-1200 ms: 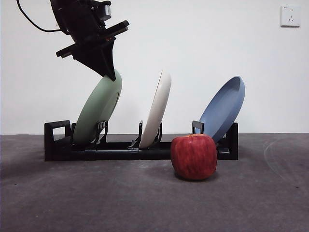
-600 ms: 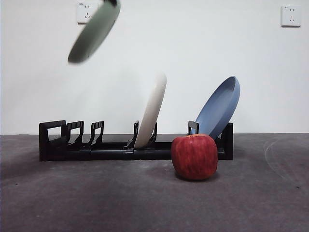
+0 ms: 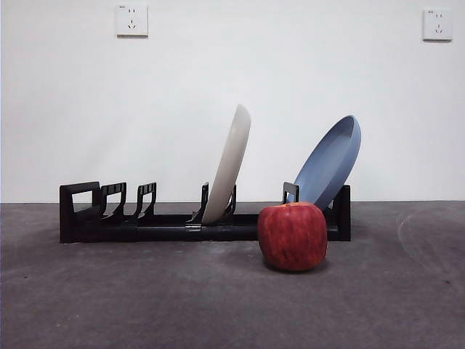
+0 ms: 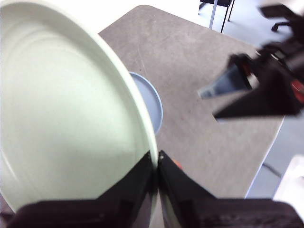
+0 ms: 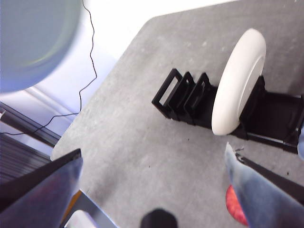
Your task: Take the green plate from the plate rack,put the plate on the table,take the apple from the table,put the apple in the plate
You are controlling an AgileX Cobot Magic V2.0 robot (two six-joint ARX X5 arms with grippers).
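- tabletop (image 3: 109,298): dark grey, scuffed; carries the rack and the apple.
- plate rack (image 3: 167,227): long, black, standing on the tabletop in front of the white wall; the slots at its left end in the front view hold nothing.
- green plate (image 4: 61,109): out of the rack, held up in the air high above the tabletop; not in the front view; fills much of the left wrist view, and shows blurred in the right wrist view (image 5: 33,38).
- blue plate (image 3: 330,166): leaning in the rack's right end slot in the front view.
- cream-white plate (image 3: 228,163): upright-tilted in a middle slot of the rack.
- left gripper (image 4: 157,159): jaws pinched tight on the green plate's rim, one jaw each side of the edge.
- right gripper (image 5: 152,161): up above the tabletop, looking down on the rack, jaws spread wide, nothing between them; also seen as a dark blurred shape in the left wrist view (image 4: 256,85).
- apple (image 3: 292,236): red, sitting on the tabletop just in front of the rack's right part in the front view, below the blue plate; a sliver shows in the right wrist view (image 5: 235,204).
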